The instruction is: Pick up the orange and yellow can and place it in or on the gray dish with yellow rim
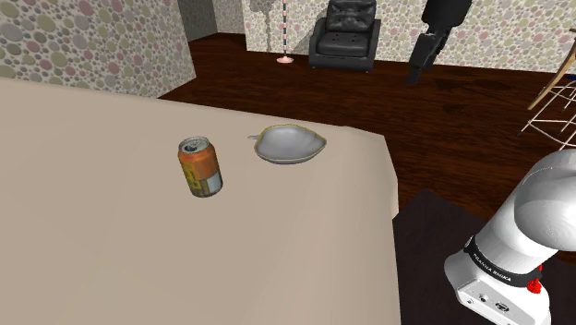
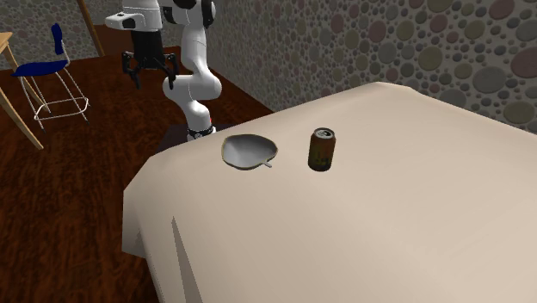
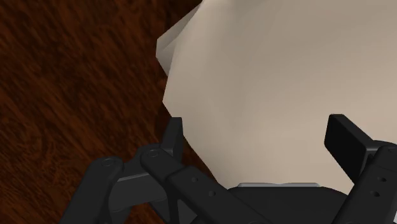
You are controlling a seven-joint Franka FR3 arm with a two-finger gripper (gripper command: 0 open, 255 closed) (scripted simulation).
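The orange and yellow can [image 1: 199,167] stands upright on the beige tablecloth [image 1: 111,231], with a grey patch on its side. In the second exterior view the can [image 2: 323,149] looks dark brown-orange. Close beside it lies the grey dish with a yellowish rim [image 1: 290,145], also seen as the dish [image 2: 249,152] near the table's corner. My gripper [image 2: 153,82] hangs high above the table's edge, open and holding nothing. In the shoulder view the gripper [image 1: 420,66] is a black shape at the top. In the wrist view the gripper [image 3: 261,137] looks down on the cloth's corner.
Dark wood floor [image 1: 462,102] surrounds the table. A black armchair [image 1: 344,37] and a floor lamp [image 1: 283,32] stand at the back. A blue chair [image 2: 43,71] stands behind the arm. A wooden frame [image 1: 554,102] is at the shoulder view's right.
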